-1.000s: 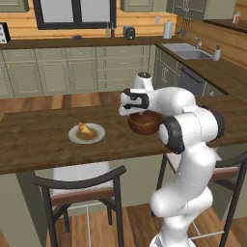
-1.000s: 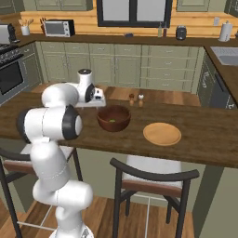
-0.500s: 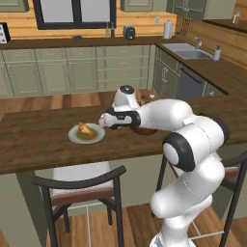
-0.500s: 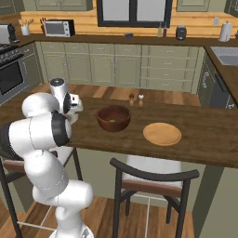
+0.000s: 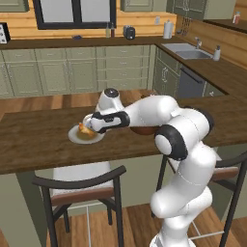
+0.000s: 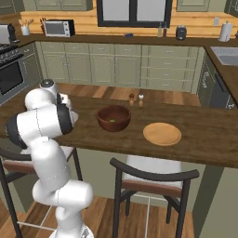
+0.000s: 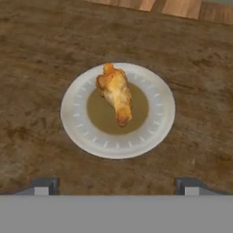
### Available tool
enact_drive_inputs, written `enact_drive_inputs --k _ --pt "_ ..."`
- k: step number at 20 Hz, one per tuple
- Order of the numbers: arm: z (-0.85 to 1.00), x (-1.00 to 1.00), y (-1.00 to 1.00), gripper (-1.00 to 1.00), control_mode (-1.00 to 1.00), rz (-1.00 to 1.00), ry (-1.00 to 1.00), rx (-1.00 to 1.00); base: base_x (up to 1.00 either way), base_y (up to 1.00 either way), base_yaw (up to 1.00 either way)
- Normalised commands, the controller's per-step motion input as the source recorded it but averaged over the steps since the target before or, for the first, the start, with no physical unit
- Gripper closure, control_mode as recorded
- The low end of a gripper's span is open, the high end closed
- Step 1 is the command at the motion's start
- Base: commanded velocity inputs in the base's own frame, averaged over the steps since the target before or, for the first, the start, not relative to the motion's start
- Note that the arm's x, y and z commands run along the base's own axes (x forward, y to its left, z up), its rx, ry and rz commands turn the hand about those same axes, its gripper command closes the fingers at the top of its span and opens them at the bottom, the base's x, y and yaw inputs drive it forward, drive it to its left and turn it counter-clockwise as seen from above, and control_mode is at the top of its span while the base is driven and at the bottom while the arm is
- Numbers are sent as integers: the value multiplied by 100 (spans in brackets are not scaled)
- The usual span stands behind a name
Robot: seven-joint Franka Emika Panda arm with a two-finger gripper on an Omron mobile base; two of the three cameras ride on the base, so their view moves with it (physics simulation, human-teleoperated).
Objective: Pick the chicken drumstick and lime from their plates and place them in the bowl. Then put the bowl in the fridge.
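Hand view: I see the white plate [image 7: 118, 110] on the wooden counter [image 7: 41, 54] with the chicken drumstick [image 7: 116, 93] lying across its brownish centre, golden-brown, lumpy, thick end toward the top of this view. Gripper [image 7: 116, 186] fingers spread wide on either side of the plate, nothing pinched. Right base view: dark bowl [image 6: 114, 118] holds a small green lime [image 6: 111, 121]; the tan plate [image 6: 161, 134] beside it is bare.
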Motion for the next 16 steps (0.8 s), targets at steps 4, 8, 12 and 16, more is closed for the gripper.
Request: enact_drive_inputs --k 4,8,12,16 --pt "-13 34 60 -100 -100 0 9 -5 0 0 0" --pt "-32 50 25 -100 -100 -1 20 -10 0 0 0" --pt "-36 27 -11 -100 -100 -2 7 -7 0 0 0" --pt "-37 1 -29 -100 -100 0 0 -3 0 0 0"
